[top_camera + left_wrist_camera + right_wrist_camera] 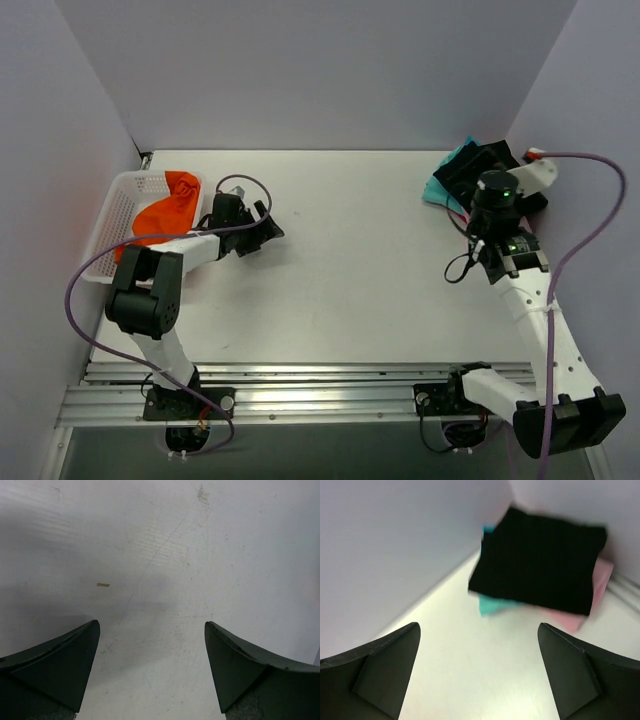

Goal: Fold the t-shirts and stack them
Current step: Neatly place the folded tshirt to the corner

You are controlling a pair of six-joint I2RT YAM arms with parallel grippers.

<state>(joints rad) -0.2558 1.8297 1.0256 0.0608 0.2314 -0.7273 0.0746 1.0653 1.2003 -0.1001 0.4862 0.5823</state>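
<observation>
The black shirt (pixel 540 565) is lying folded flat atop the teal (pixel 492 605) and pink (pixel 600 580) shirts, stacked in the table's (pixel 350 250) far right corner. The orange shirt (pixel 165 212) is sitting crumpled in the basket (pixel 115 215) at far left. My right gripper (pixel 478 626) is hanging released before the stack; my left gripper (pixel 151 623) is gaping, grasping nothing, over scuffed white table. Grey walls (pixel 320 70) are enclosing three sides.
</observation>
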